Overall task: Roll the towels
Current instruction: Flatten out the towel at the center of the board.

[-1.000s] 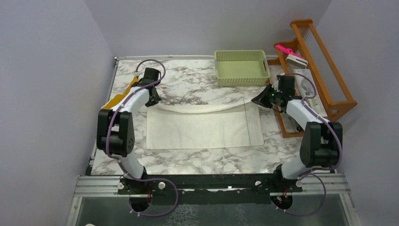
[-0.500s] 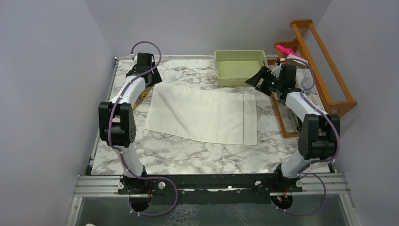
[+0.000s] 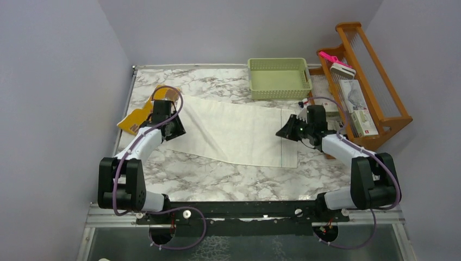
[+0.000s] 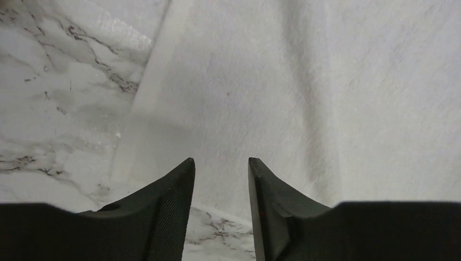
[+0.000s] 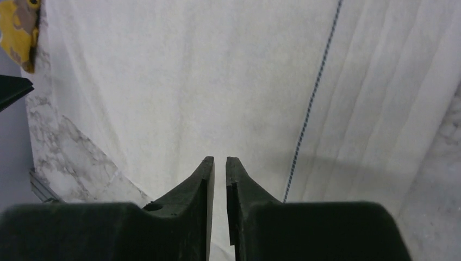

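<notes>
The cream-white towel (image 3: pixel 234 128) lies spread flat on the marble table, slightly askew. It also fills the left wrist view (image 4: pixel 304 81) and the right wrist view (image 5: pixel 179 81). The mustard-yellow towel (image 3: pixel 136 117) lies crumpled at the table's left edge, and a corner of it shows in the right wrist view (image 5: pixel 19 30). My left gripper (image 3: pixel 175 129) (image 4: pixel 221 163) is open and empty, just above the white towel's near left corner. My right gripper (image 3: pixel 282 132) (image 5: pixel 219 160) hovers over the towel's right end, its jaws a narrow slit apart with nothing between them.
A pale green basket (image 3: pixel 280 78) stands at the back, right of centre. A wooden rack (image 3: pixel 380 103) with boxes and a pink brush (image 3: pixel 329 56) runs along the right edge. Purple walls close in on the left, the back and the right.
Both grippers carried the towel's far edge back, unfolding it flat, then let go. Both have since drawn back toward me and now sit lower over the towel's two ends.
</notes>
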### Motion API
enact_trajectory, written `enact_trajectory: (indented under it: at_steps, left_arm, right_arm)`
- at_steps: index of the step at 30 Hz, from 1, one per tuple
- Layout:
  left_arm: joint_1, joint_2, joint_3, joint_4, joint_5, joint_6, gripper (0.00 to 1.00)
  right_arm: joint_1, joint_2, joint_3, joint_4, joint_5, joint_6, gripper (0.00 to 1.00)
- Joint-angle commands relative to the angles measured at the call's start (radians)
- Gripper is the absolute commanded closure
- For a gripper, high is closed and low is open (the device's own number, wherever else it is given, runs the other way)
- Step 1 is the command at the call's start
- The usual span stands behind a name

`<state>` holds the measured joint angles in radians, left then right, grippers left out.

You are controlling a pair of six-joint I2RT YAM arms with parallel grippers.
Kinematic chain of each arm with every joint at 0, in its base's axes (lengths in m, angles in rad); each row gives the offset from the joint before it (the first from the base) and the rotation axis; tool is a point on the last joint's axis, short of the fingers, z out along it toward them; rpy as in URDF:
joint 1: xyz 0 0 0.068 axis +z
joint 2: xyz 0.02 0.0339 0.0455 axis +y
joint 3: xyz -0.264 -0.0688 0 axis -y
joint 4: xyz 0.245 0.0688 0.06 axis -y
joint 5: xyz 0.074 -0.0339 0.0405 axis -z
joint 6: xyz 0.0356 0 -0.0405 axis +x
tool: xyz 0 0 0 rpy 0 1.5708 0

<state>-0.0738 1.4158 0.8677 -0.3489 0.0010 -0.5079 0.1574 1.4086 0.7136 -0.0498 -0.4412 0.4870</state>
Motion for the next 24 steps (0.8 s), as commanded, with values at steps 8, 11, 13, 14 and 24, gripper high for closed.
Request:
enact_trajectory:
  at_steps: [8,11,13,14,24]
  left_arm:
    - [-0.001,-0.021,-0.200,0.080,0.026,-0.132,0.83]
    - [0.000,0.004,-0.234,0.085,0.020,-0.162,0.91]
    - [0.000,-0.007,-0.265,0.087,0.028,-0.191,0.93]
    - [0.000,-0.023,-0.286,0.090,0.035,-0.208,0.94]
    - [-0.001,-0.279,-0.498,0.049,0.080,-0.381,0.95]
  right_arm:
    - [-0.010,-0.126,-0.227,-0.079,0.106,0.155,0.90]
    - [-0.018,-0.104,-0.230,-0.104,0.108,0.174,0.85]
    - [-0.021,-0.089,-0.224,-0.114,0.105,0.186,0.84]
    - [-0.028,-0.082,-0.223,-0.117,0.104,0.191,0.84]
    - [-0.159,-0.009,-0.195,-0.187,0.120,0.174,0.83]
